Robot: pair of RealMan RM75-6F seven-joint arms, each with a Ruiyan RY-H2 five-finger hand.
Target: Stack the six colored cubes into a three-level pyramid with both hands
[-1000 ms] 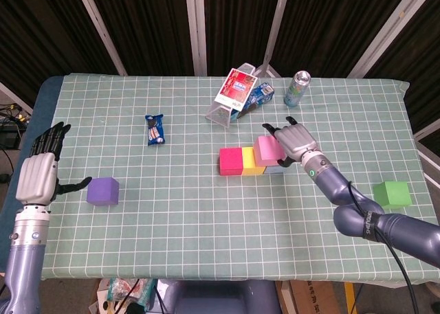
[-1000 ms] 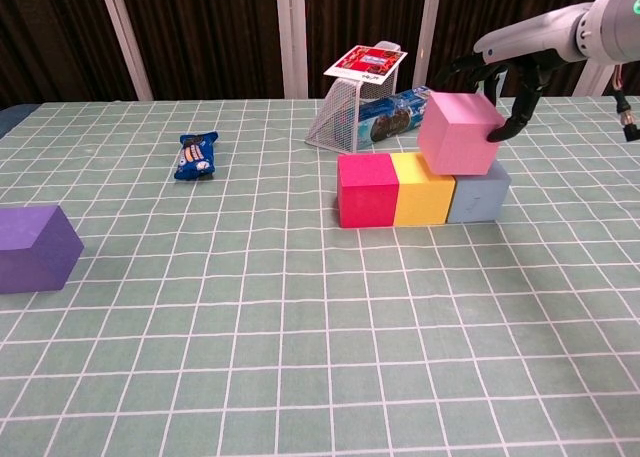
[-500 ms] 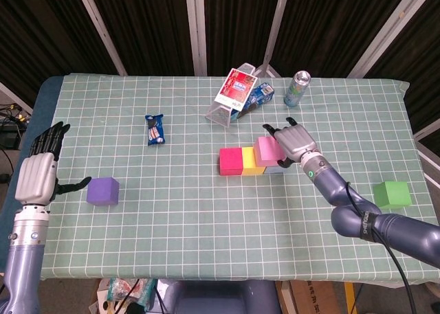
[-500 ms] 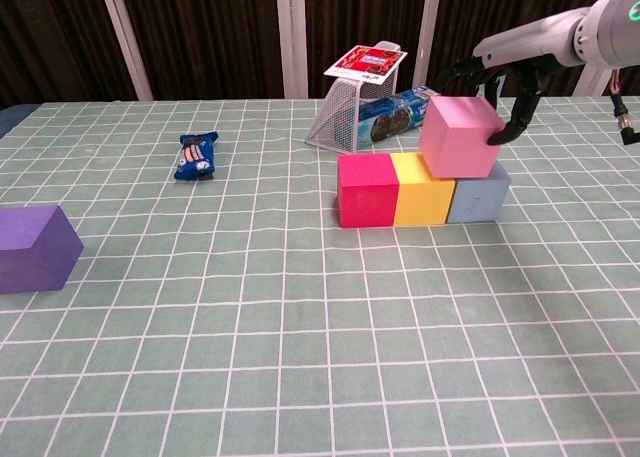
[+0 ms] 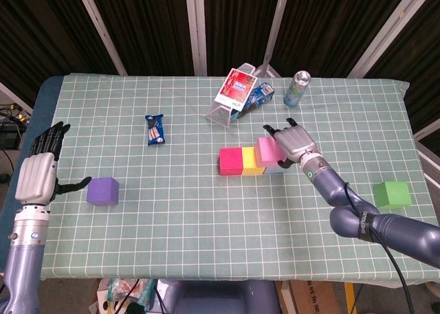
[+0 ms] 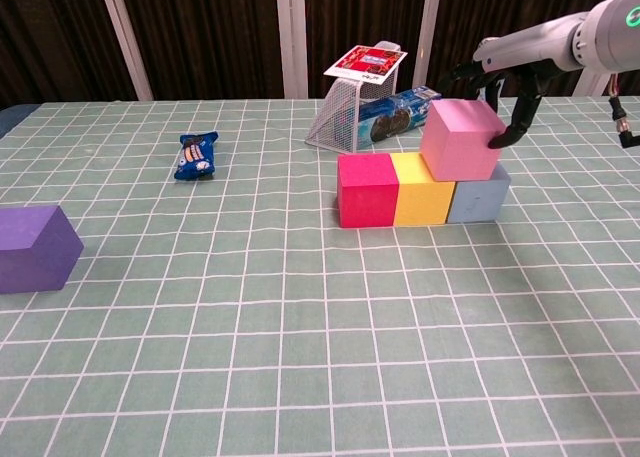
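Pink and smooth, the pink cube (image 6: 462, 139) sat tilted on top of the yellow cube (image 6: 423, 188) and grey-blue cube (image 6: 478, 196), with the right hand (image 5: 294, 142) clamped around it. A red cube (image 6: 367, 190) touched the yellow one. The purple cube (image 5: 103, 190) lay beside the left hand (image 5: 39, 171), whose fingers were apart. The green cube (image 5: 392, 194) sat far right. Words on the snack packet (image 6: 196, 155) were too small to read.

The right hand (image 5: 294, 143) reaches in from the table's right side, fingers curled around a pink cube (image 6: 461, 139); the left hand (image 5: 39, 171) hovers upright, fingers spread, holding nothing.
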